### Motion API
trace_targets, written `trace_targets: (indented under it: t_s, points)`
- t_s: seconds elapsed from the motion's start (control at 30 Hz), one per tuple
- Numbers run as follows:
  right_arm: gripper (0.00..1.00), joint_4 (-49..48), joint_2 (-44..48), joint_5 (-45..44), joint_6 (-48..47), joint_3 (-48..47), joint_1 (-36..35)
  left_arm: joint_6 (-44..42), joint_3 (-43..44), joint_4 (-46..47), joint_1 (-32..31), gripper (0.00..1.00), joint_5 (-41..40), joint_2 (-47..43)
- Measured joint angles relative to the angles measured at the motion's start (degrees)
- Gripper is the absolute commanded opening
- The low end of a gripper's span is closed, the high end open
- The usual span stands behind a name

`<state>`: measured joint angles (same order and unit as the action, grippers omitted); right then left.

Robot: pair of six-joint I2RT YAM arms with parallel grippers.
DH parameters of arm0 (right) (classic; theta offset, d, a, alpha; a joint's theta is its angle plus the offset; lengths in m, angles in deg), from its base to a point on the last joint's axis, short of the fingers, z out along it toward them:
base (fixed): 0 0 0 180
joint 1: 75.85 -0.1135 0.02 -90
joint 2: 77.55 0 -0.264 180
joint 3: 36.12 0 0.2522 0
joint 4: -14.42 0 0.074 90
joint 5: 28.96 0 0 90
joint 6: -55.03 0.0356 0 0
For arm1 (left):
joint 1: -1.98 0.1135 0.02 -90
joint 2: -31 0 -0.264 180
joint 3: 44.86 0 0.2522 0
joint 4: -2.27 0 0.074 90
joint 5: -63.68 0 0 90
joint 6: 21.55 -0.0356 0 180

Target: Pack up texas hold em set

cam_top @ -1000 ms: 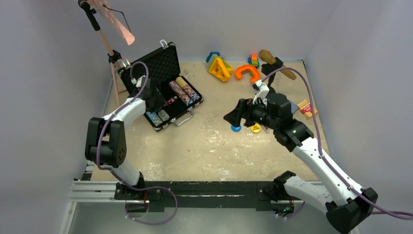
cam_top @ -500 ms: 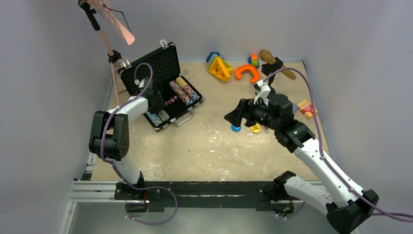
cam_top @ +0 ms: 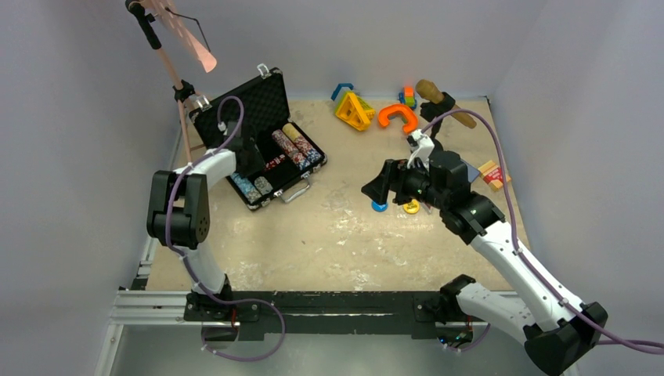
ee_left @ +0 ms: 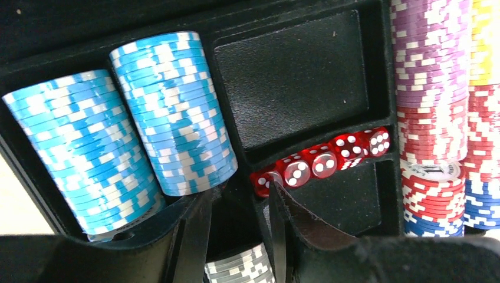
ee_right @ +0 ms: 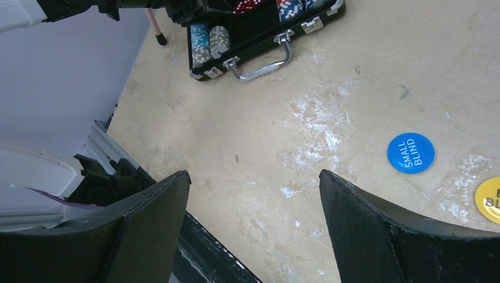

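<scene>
Briefcase (cam_top: pixel 252 106) open at far-left corner of tabletop (cam_top: pixel 337 243). Left pincer (ee_left: pixel 239 197) narrowly parted, empty, beside light-blue chip stacks (ee_left: pixel 171 112). Right pincer (ee_right: pixel 252 177) wide open, empty, near blue disc (ee_right: pixel 411 152).

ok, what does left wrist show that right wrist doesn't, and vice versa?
Only left wrist: a bare black compartment, purple chips, yellow chips. Only right wrist: the blue SMALL BLIND disc, a yellow disc cut by the frame edge, the case handle, bare tabletop. Both: the open black case and its light-blue chips.
</scene>
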<state>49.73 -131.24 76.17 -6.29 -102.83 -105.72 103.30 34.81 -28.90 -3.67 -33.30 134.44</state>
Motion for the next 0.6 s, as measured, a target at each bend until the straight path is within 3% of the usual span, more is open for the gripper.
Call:
trace_targets:
  t_s: [0.27,0.47,0.6]
  points:
    - [0.89,0.37,0.13,-2.54,-0.66,0.39,-0.02,-1.07,0.87,-0.15,0.00,0.62,2.40,0.04]
    - [0.91,2.21,0.13,-6.56,-2.40,0.83,-0.02,-1.57,1.16,-1.03,-0.02,0.68,2.78,-2.71]
    - [0.99,5.25,0.13,-10.71,-4.48,0.63,0.00,-2.67,1.14,-1.14,-0.11,0.71,1.44,-7.06]
